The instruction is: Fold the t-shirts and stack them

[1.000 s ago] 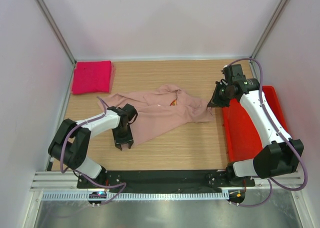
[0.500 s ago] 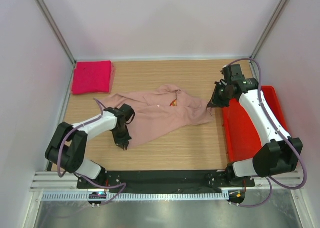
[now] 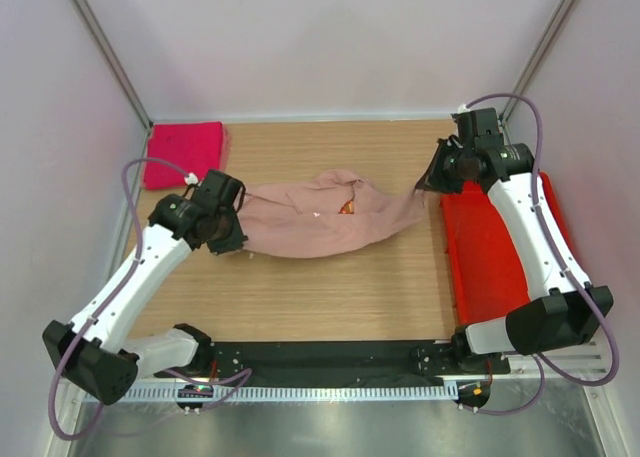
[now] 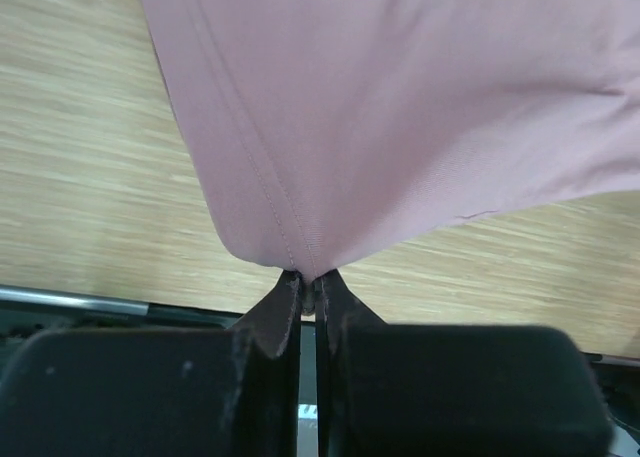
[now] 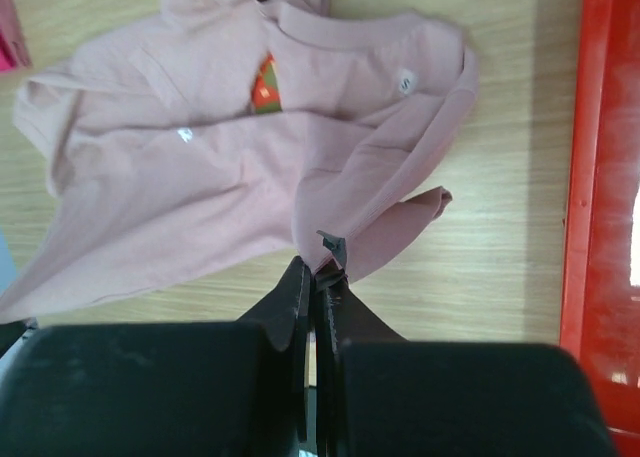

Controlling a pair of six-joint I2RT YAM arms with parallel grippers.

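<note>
**One folded, one to go**

The magenta shirt (image 3: 183,154) lies folded at the far left corner of the table (image 3: 330,297). The pale pink shirt (image 3: 320,222) sprawls crumpled mid-table, with the left gripper (image 4: 308,289) and right gripper (image 5: 320,269) each pinching an edge. Folding and stacking remain.

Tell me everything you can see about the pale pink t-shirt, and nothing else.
The pale pink t-shirt is soft cloth, crumpled and unfolded, with stitched hems and a small orange print near its middle. It is stretched across the wooden table between the two arms. The left fingers pinch a hemmed corner at its left end, and the right fingers pinch a fold at its right end. Its middle seems to sag onto the table, while the ends look lifted.
</note>
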